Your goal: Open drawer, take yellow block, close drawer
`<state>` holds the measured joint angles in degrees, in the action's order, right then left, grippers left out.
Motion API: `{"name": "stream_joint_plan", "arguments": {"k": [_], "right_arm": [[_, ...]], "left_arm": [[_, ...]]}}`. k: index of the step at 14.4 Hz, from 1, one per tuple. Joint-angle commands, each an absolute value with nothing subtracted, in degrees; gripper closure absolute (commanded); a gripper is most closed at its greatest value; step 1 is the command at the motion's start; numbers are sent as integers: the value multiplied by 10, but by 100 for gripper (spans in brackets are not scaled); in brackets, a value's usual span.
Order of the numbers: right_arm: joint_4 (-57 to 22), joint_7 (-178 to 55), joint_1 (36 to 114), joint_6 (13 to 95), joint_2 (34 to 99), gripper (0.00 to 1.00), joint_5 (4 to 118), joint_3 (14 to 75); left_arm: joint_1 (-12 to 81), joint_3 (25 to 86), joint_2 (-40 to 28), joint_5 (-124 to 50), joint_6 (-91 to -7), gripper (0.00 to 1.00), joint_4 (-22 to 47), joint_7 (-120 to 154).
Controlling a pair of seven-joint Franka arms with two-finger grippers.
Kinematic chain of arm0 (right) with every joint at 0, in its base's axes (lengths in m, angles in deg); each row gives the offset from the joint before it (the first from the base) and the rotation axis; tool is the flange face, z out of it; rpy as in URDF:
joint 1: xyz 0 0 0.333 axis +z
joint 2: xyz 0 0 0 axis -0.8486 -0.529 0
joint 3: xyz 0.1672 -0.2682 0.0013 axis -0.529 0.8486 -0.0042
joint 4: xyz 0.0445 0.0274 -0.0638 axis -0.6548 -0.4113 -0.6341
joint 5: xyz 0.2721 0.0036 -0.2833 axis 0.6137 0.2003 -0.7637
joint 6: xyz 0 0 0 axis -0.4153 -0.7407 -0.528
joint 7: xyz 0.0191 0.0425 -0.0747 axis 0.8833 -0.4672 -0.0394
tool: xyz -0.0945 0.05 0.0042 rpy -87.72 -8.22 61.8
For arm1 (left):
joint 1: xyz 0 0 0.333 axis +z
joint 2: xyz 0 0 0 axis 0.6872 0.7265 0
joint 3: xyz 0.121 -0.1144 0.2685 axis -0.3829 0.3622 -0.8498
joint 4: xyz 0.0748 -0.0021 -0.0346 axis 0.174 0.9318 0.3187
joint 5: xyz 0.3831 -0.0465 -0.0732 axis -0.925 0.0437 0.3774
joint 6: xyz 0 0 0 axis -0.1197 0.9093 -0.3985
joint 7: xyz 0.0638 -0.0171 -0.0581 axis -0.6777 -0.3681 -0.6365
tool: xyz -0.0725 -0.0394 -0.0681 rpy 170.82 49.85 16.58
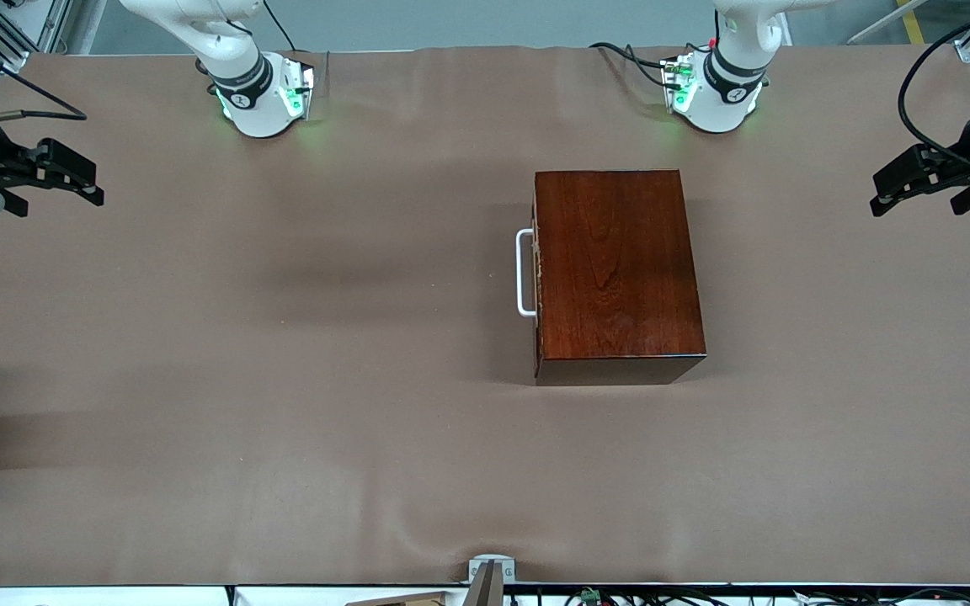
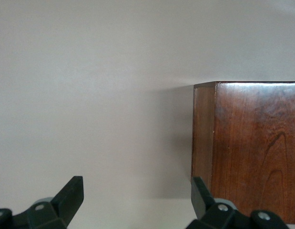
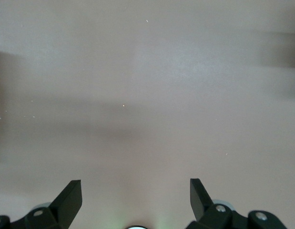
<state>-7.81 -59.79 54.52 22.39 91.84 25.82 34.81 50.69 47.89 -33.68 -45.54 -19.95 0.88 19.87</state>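
The dark reddish-brown wooden box (image 1: 615,269) stands on the table between the two arms, toward the left arm's end. The drawer is shut; only its white bar handle (image 1: 525,273) shows, on the box's front, which faces the right arm's end. The yellow block is hidden. My left gripper (image 1: 876,195) is open and empty, up at the left arm's end of the table. The left wrist view shows its gripper (image 2: 137,195) open, with a corner of the box (image 2: 252,152) beside one finger. My right gripper (image 1: 98,185) is open and empty at the right arm's end; its wrist view shows the gripper (image 3: 136,195) over bare cloth.
A brown cloth (image 1: 283,379) covers the whole table. The two arm bases (image 1: 262,93) stand along the edge farthest from the front camera. A small metal bracket (image 1: 491,572) sits at the table's nearest edge.
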Motion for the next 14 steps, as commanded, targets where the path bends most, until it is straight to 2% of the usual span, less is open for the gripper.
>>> {"name": "stream_joint_plan", "arguments": {"k": [1,8,14], "right_arm": [[-80,-596,539,224,925,0,264,347],[-80,-594,538,225,925,0,257,347],[-79,-592,538,225,925,0,256,347]], "left_arm": [[512,485,-332,-466,-186,0,-5,205],[497,492,-328,-468,-187,0,-10,202],[415,535,-277,-479,-188,0,-28,123]]}}
